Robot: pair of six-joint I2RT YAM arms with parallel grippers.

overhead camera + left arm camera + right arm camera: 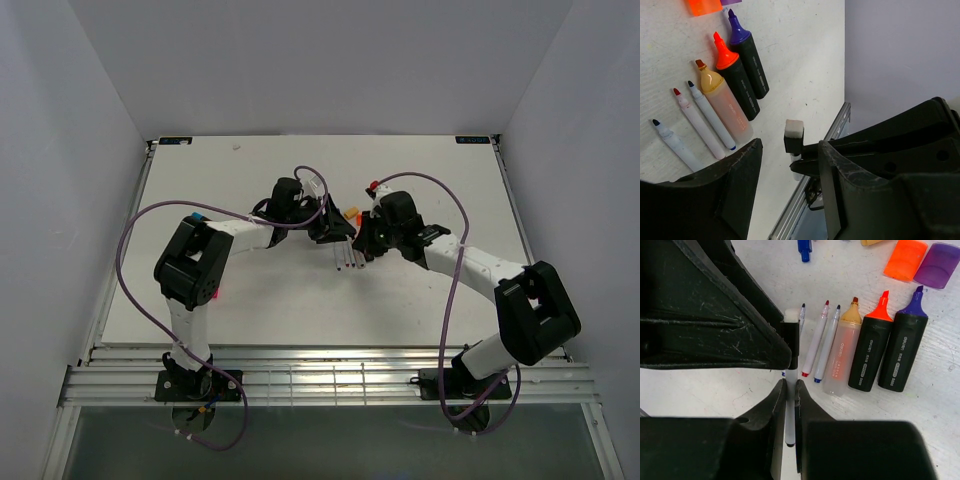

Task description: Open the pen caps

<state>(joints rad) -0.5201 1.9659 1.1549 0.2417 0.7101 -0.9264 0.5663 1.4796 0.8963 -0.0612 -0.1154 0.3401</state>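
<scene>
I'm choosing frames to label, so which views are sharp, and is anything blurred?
Top external: even light, uncapped plastic markers tiny. Left wrist: markers sharp, near black fingers slightly soft. Right wrist: thin white plastic pen sharp between the fingers; no glare.

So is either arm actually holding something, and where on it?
Right end effector pinches a thin white pen by its barrel; left end effector holds nothing.

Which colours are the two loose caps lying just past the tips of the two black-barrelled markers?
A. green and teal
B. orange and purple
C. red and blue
B: an orange cap and a purple cap lie beyond the orange-tipped marker and the purple-tipped marker in the right wrist view.
</scene>
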